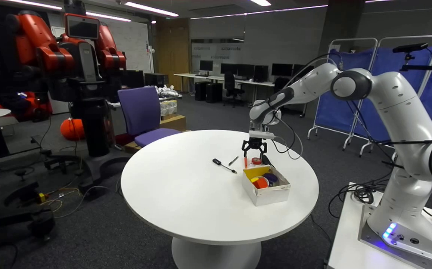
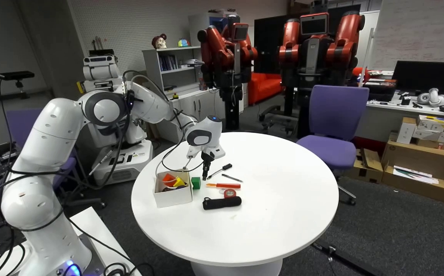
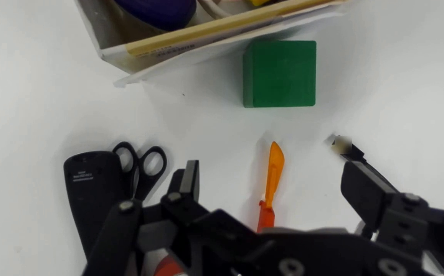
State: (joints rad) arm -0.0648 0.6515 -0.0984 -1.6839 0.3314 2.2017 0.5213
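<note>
Black two-fingered gripper (image 3: 273,184): nearest the wrist camera, fingers spread wide, holding nothing.
Red-handled, orange-bladed plastic tool (image 3: 275,172): lying on the round white table (image 2: 283,222), seen between the fingers.
Solid green cube (image 3: 281,74): just beside the white cardboard box (image 3: 206,33).
Narrow red handle (image 3: 266,218): probably best straddled squarely, both fingertips clear of the black-handled scissors (image 3: 147,184).

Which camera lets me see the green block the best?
The wrist view: there the green block is biggest, its top plainly showing. In an exterior view, the green block looks small beside the white box. In an exterior view where I can't see it, the white box probably hides it.
</note>
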